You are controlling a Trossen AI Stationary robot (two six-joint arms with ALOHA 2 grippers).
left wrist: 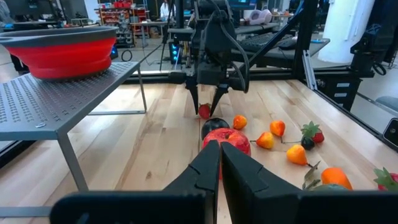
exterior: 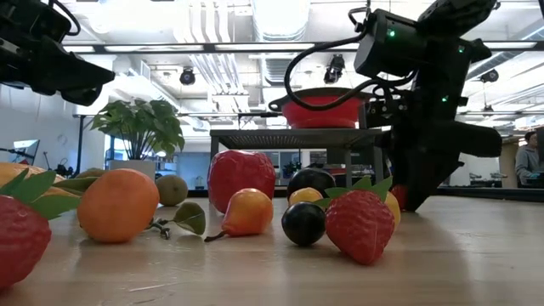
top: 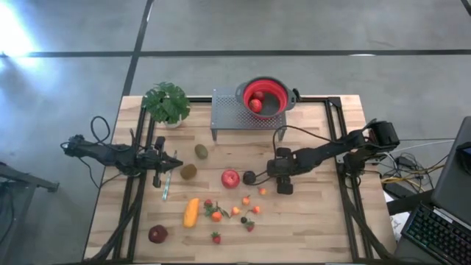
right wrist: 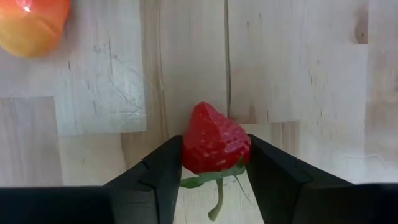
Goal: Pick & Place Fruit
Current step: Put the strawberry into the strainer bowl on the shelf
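Left claw (top: 176, 163): fingers pressed together, holding nothing, hovering over the left part of the bench (top: 309, 228).
Kiwis: one (top: 201, 151) just ahead of the left claw toward the rack, one (top: 189, 171) just beside its tip.
Long orange piece (top: 191, 212): nearer the front edge than the left claw, lying flat.
Dark-red round fruit (top: 157, 234): at the front left corner, well apart from both claws.
Red apple (top: 230, 178): between the two claws, closer to the right one.
Dark plum (top: 249, 177): just left of the right claw.
Right claw (right wrist: 214, 163): pointed down at the bench, fingers pinching a strawberry (right wrist: 213, 145) from both sides; the berry's stem trails between them.
Small fruits (top: 234, 213): scattered in front of the right claw.
Red colander (top: 266, 98): on the metal rack (top: 228, 114) behind the right claw, two red fruits inside.
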